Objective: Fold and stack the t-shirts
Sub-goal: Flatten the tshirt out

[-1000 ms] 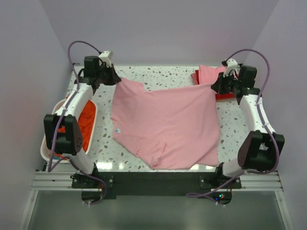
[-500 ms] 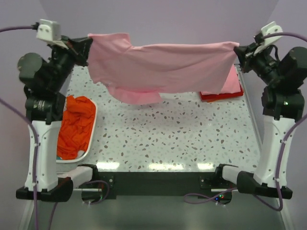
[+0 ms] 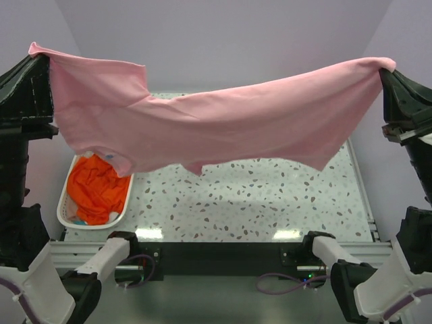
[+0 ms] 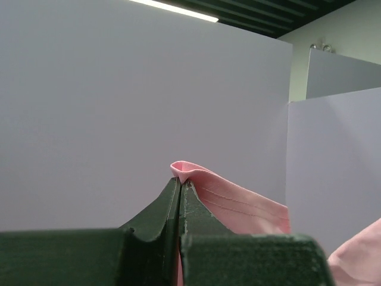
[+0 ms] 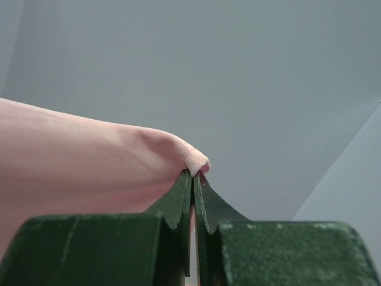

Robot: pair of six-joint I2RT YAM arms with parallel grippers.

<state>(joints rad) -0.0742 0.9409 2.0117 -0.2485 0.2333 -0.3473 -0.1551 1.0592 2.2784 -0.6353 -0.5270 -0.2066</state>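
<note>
Top external view shows one pink shirt (image 3: 216,128) strung in the air above the bench (image 3: 270,202). Its long axis runs left to right, with the sleeve end at the left and a sag in the middle. The left tool (image 3: 34,54) and right tool (image 3: 389,67) each pinch a top corner, pressed together on cloth in both wrist views. Compared with half a second ago, the shirt hangs higher, nearer the camera and stretched wider. One orange shirt (image 3: 98,189) lies in the single basket (image 3: 65,212) at the bench's left.
</note>
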